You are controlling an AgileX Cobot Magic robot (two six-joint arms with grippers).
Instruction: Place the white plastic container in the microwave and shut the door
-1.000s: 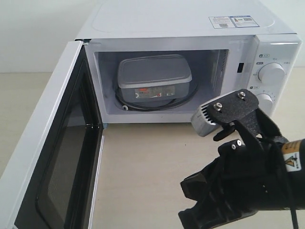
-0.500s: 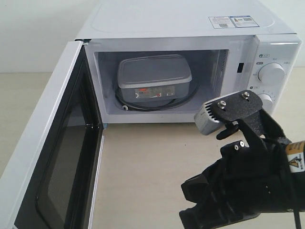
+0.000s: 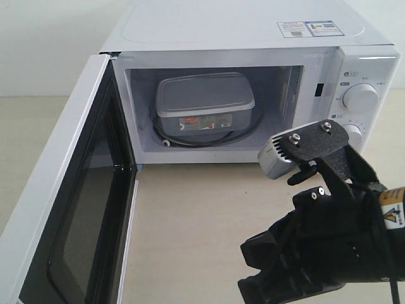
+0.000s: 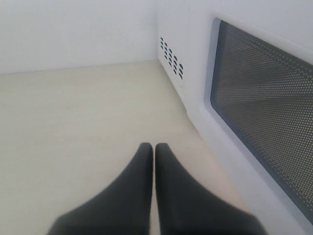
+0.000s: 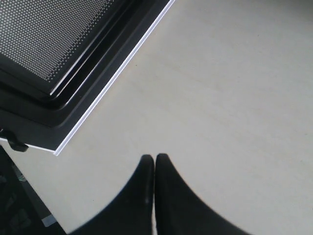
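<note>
The white plastic container [image 3: 204,101] sits on the glass turntable inside the microwave [image 3: 253,38], lid on, red-marked label facing out. The door [image 3: 69,209] stands wide open to the left, its black inner frame showing. In the left wrist view my left gripper [image 4: 154,147] is shut and empty above the table, beside the door's outer face and dark window [image 4: 264,107]. It does not show in the exterior view. My right gripper [image 5: 154,158] is also shut and empty, over bare table near the door's inner frame [image 5: 63,73]. The right arm [image 3: 323,247] hangs in front of the microwave's dial panel.
Two round dials [image 3: 361,98] sit on the right panel, the lower one partly hidden by the right arm's camera. Vent slots [image 4: 171,58] mark the microwave's side wall. Pale table [image 3: 190,221] stretches in front of the cavity between door and right arm.
The right arm has shifted slightly to the right and down, then held still. The container, the door and the microwave have not moved.
</note>
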